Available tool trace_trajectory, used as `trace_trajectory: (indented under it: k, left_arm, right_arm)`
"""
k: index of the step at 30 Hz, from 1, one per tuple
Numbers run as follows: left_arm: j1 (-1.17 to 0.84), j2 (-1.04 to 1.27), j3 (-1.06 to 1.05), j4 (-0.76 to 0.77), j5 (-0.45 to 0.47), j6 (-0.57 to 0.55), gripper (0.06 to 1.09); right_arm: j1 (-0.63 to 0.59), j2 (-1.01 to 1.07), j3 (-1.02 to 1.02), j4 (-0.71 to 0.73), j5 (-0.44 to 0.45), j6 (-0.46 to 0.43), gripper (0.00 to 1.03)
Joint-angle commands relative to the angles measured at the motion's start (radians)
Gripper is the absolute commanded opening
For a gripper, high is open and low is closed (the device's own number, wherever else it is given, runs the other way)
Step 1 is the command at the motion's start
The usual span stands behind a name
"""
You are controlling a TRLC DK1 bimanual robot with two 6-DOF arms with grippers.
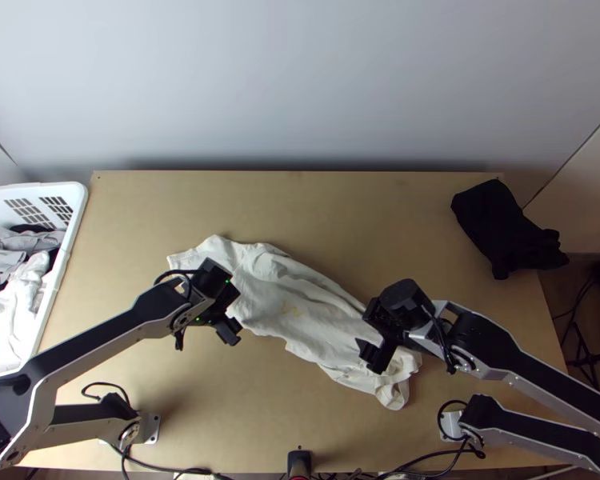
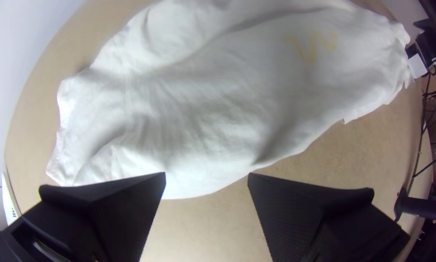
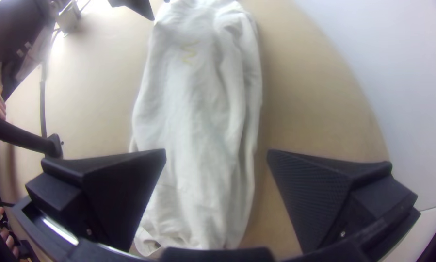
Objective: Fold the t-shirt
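T-shirt [image 1: 296,308] found ungripped: the left gripper [image 2: 206,173] is open by the near edge of one end, the right gripper [image 3: 217,151] open over the other. It lies long and narrow, slantwise on the table [image 1: 340,216], rumpled, creased lengthwise along the far side. Judged light, limp, not fragile; layers may slip apart. Recommended hold: a deep pinch at each end's edge, all layers together. Beyond, a black cloth bundle [image 1: 504,228] rests.
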Motion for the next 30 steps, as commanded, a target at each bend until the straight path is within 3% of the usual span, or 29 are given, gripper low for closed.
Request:
trace_trajectory:
  k: [1, 15, 26, 30]
  left_arm:
    - [0.009, 0.08, 0.007, 0.042, 0.0, 0.01, 0.75]
    - [0.026, 0.129, 0.009, 0.127, 0.019, 0.02, 0.1]
    - [0.029, 0.036, 0.041, 0.096, 0.023, -0.007, 0.09]
    - [0.043, 0.002, 0.07, 0.064, 0.023, -0.005, 0.09]
  right_arm:
    - [0.001, 0.022, 0.015, 0.001, 0.001, 0.0, 0.97]
    - [0.018, 0.06, 0.04, 0.008, 0.001, -0.001, 0.97]
    - [0.087, 0.09, 0.028, 0.01, 0.001, -0.014, 0.97]
    - [0.148, 0.09, -0.058, 0.015, 0.001, -0.072, 0.97]
